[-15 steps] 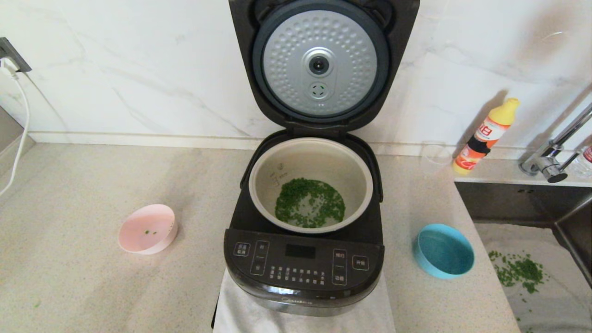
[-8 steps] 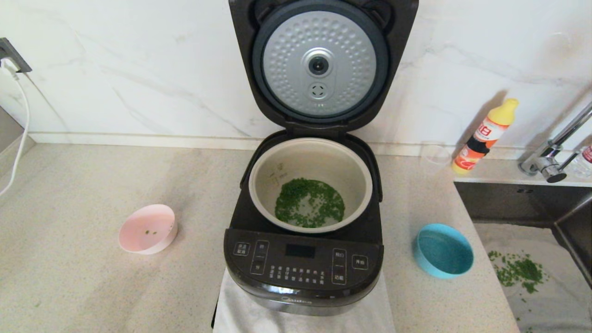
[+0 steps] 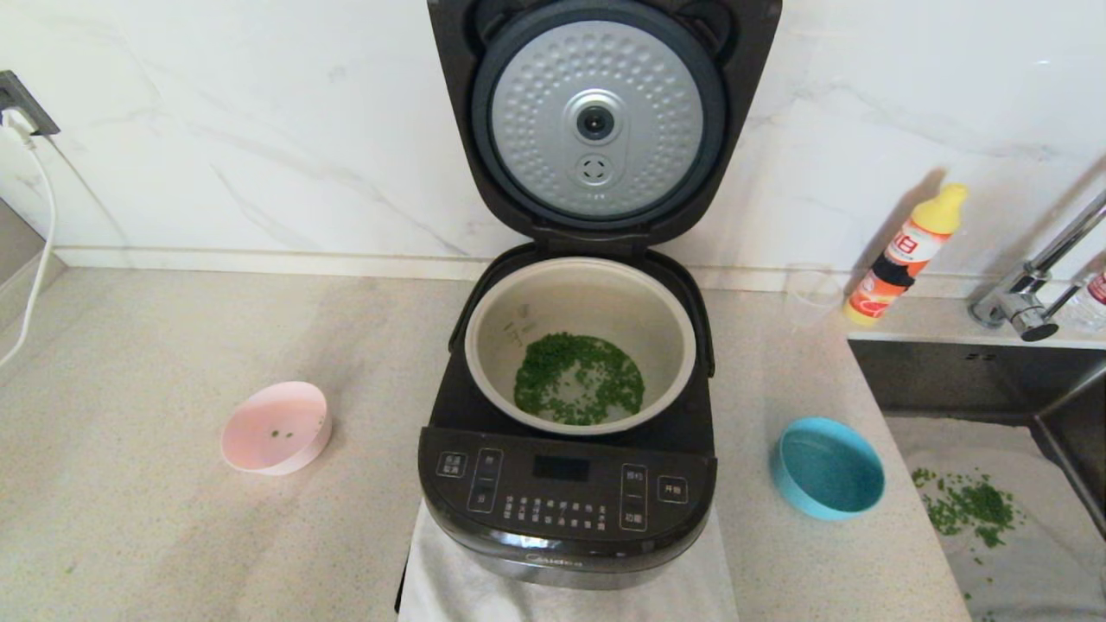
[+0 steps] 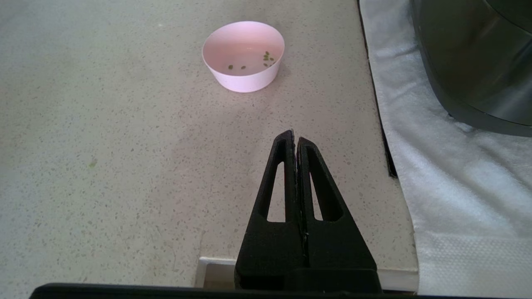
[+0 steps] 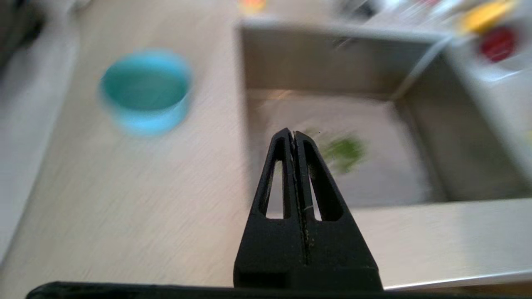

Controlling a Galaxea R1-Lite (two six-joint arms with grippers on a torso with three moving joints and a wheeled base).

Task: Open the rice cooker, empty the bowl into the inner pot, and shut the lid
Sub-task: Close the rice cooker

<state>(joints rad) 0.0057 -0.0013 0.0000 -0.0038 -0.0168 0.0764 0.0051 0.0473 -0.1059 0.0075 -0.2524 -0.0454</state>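
Observation:
The black rice cooker (image 3: 566,492) stands mid-counter with its lid (image 3: 596,121) upright and the dimpled silver underside facing me. Chopped green bits lie on the bottom of the inner pot (image 3: 587,298). To the cooker's left, the pink bowl (image 3: 276,428) holds only a few green bits. The blue bowl (image 3: 829,466) on the right is empty. My left gripper (image 4: 294,139) is shut and empty, low over the counter's front edge, short of the pink bowl (image 4: 243,56). By the sink's front corner my right gripper (image 5: 293,133) is shut on nothing, near the blue bowl (image 5: 143,91). Neither arm shows in the head view.
A white cloth (image 3: 449,587) lies under the cooker. The sink (image 3: 1020,570) at the right has green bits (image 3: 968,505) scattered in it. A yellow bottle (image 3: 907,255), a clear cup (image 3: 812,289) and a faucet (image 3: 1028,294) stand behind it. A white cord (image 3: 34,233) hangs at far left.

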